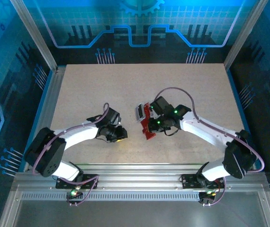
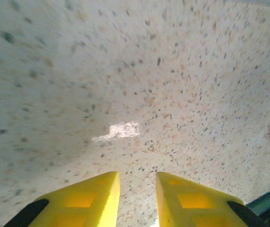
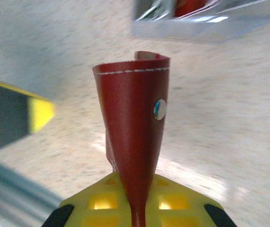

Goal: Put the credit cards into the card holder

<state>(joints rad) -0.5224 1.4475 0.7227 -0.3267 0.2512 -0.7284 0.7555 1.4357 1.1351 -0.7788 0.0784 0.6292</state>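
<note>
- Counting from the top view: one red card holder (image 1: 147,128), one shiny tray (image 1: 139,112) and two arms, all on one speckled table (image 1: 192,85).
- The right hand (image 3: 134,194) is clamped tight on the card holder (image 3: 135,132). It pinches one narrow end, and the folded red cover widens away from the fingers.
- The card holder is near the middle of the table, with the tray just beside it at its 11 o'clock.
- In the right wrist view the tray (image 3: 206,23) lies at 1 o'clock, with something red (image 3: 189,7) inside. I cannot tell whether that is a card or a reflection, so the cards cannot be counted.
- The left hand (image 2: 137,189) sits at the card holder's 9 o'clock, low over the table. Its fingers are parted a little and hold nothing.
</note>
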